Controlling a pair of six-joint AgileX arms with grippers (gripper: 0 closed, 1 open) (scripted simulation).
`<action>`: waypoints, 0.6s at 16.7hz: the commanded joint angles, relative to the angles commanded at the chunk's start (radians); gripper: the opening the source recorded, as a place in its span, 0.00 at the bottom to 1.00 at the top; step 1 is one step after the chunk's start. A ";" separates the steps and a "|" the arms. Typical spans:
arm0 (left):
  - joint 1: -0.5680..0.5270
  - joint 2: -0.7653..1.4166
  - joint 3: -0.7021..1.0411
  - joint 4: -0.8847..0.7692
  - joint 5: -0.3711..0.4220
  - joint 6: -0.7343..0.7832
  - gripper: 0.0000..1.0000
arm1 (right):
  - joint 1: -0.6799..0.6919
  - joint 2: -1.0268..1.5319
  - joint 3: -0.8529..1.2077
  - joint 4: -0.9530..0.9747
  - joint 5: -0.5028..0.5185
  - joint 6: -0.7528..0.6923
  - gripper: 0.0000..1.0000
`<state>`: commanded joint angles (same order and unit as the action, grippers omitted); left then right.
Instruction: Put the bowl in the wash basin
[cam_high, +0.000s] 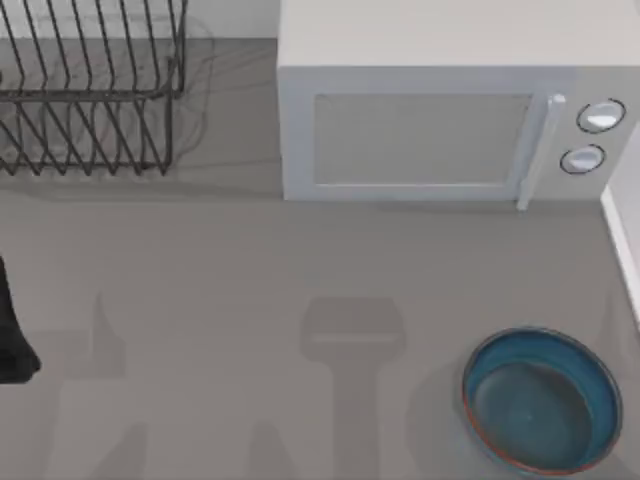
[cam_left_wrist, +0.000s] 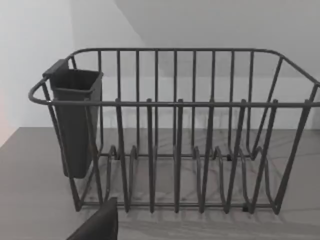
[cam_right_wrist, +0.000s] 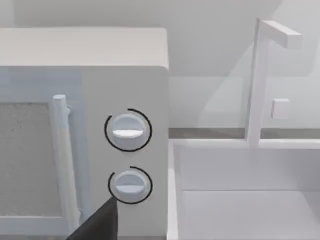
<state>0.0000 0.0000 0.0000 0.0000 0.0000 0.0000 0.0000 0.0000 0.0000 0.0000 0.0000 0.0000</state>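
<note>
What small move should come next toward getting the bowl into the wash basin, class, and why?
Probably the right arm should reach down toward the bowl, since the bowl sits untouched on the table at the top view's lower right, beside the wash basin right of the microwave. The left arm is parked at the left edge.

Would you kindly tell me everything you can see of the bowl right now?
The bowl is round and shallow, with a blue glaze that looks ceramic and a thin reddish-brown rim. It sits upright and empty on the grey table, near the front right corner in the top view, in front of the microwave and apart from it. Nothing touches it but the table, and no gripper is near it.
</note>
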 joint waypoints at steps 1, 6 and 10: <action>0.000 0.000 0.000 0.000 0.000 0.000 1.00 | 0.000 0.000 0.000 0.000 0.000 0.000 1.00; 0.000 0.000 0.000 0.000 0.000 0.000 1.00 | 0.032 0.109 0.100 -0.105 0.001 0.034 1.00; 0.000 0.000 0.000 0.000 0.000 0.000 1.00 | 0.098 0.386 0.309 -0.344 0.003 0.104 1.00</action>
<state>0.0000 0.0000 0.0000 0.0000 0.0000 0.0000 0.0976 0.3857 0.3093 -0.3437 0.0028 0.1045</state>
